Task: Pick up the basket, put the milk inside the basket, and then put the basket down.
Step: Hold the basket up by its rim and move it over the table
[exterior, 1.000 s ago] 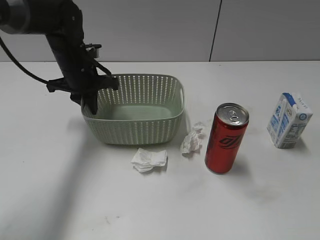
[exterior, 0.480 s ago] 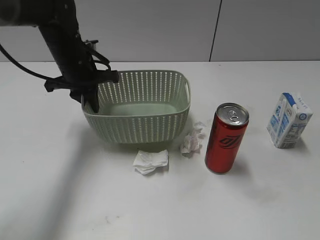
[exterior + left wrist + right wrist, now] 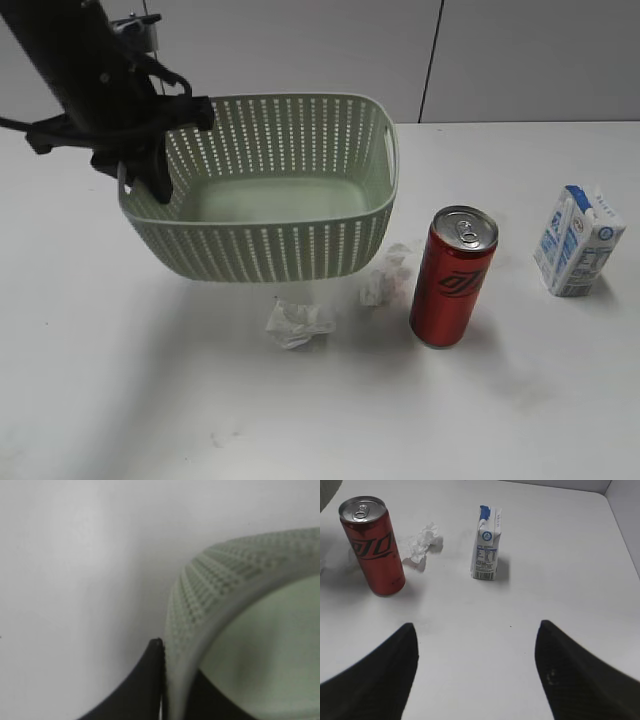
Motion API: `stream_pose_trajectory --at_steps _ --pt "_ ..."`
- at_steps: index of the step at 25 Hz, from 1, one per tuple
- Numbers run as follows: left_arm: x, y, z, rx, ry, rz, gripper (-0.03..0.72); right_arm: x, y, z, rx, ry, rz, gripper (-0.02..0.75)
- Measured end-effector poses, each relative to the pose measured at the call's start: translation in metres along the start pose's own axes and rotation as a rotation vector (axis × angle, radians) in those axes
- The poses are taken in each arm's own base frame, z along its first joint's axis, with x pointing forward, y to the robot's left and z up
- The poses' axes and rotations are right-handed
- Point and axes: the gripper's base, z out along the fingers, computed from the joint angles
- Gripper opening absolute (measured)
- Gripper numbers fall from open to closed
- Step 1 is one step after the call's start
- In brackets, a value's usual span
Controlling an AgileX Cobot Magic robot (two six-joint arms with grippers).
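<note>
The white table point(image 3: 560, 400) carries everything but the basket. The sage-green slotted basket point(image 3: 270, 200) hangs in the air above the table's left half, tilted, its shadow falling on the surface below. The left gripper point(image 3: 155, 180) grips the basket's left rim, its fingers clamped on the wall, one inside and one outside; the left wrist view shows a dark finger point(image 3: 142, 682) pressed against the perforated wall.

The tall red drink can point(image 3: 452, 277) stands upright to the right of the basket. The milk point(image 3: 578, 241), a small white and blue carton, stands upright well apart from the basket, near the table's right edge. Two crumpled tissues lie on the table: one point(image 3: 298, 325) below the basket, another point(image 3: 387, 276) just beside the can.

The right gripper point(image 3: 477, 680) hovers above bare table with its fingers wide apart, holding nothing.
</note>
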Motion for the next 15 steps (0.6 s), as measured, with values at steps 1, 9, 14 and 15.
stream_pose_trajectory --at_steps 1,9,14,15 --pt "0.009 0.0 -0.003 0.005 -0.013 -0.004 0.006 0.0 0.0 0.0 0.0 0.0 0.0 0.572" --pt "0.076 0.012 0.002 -0.019 -0.042 0.023 0.006 0.0 0.0 0.0 0.0 0.0 0.0 0.572" --pt "0.104 0.023 0.023 -0.044 0.011 0.0 0.004 -0.002 0.0 0.0 0.0 0.005 0.017 0.572" --pt "0.106 0.024 0.026 -0.048 0.019 -0.003 0.004 -0.005 0.0 0.001 -0.001 0.018 0.026 0.572"
